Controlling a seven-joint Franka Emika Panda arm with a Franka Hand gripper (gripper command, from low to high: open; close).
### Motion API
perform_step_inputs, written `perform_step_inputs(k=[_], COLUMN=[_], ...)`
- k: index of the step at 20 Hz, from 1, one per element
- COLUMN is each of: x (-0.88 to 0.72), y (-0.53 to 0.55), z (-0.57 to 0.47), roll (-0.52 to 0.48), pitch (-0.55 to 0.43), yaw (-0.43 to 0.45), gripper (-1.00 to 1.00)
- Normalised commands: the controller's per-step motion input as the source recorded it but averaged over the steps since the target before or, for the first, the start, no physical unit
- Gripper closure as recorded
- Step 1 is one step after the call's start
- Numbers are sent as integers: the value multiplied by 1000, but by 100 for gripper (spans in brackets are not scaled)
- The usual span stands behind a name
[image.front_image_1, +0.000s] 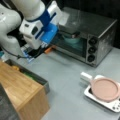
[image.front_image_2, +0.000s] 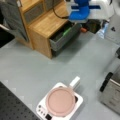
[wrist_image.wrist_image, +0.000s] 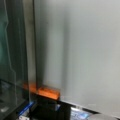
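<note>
Grey tabletop (image.front_image_1: 67, 75) carries everything in both front views. The gripper (image.front_image_1: 37, 53) is at the end of the white and blue arm (image.front_image_1: 37, 17), well above the table, just beside the lower left corner of the toaster oven (image.front_image_1: 87, 37). Its dark tip is well above an orange piece (image.front_image_1: 48, 50) at the edge of the oven glass door; I cannot tell if the fingers are spread or pressed together, because they are dark and partly hidden. In the wrist view the orange piece (wrist_image.wrist_image: 47, 92) sits at the lower edge of the glass door (wrist_image.wrist_image: 12, 62), with the dark gripper parts directly under it and the grey table surface filling the right side. Inside the oven a teal bowl-like thing (image.front_image_1: 71, 38) shows behind the glass. A wooden cabinet (image.front_image_2: 40, 22) stands at a front view's left, with an open grey drawer (image.front_image_2: 63, 37) that has something green inside. Well apart from the gripper, a pink round pan (image.front_image_2: 60, 101) with a white handle rests on a white base with buttons (image.front_image_2: 41, 111) near a front view's bottom.
</note>
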Motion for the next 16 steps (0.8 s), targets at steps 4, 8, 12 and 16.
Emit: perform_step_inputs(k=[4,8,12,16], x=[-382,-326,-310,-279], y=[592,724,660,499], z=[-131,-110,-32,53], roll=[196,90,-5,18], pitch=[-155,-169,-156,-128], yaw=[-89,-128,-174,-206], gripper=[-100,-100,-100,-100])
